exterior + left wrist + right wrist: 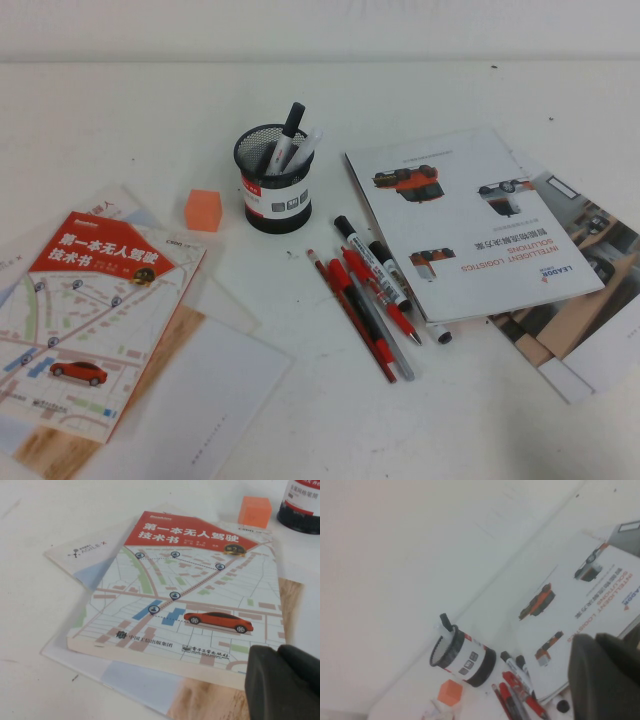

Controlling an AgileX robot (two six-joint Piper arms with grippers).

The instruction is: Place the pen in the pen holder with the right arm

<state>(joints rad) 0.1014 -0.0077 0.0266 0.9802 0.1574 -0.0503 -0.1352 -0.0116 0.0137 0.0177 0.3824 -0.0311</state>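
High view shows the pen [349,316] lying near the holder [273,178], right gripper [605,677] pressed together empty, nothing started, left gripper [282,682] unclear.

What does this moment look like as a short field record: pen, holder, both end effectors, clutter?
pen: thin dark-red stick, flat on the table, leftmost of the loose pens
pen holder: black mesh cup, upright, markers inside, behind the pens
right end effector: shut, empty, raised short of the brochure, only in its wrist view
left end effector: in front of the map book, holding nothing visible
other: orange cube left of the holder
task state: pen not yet picked up
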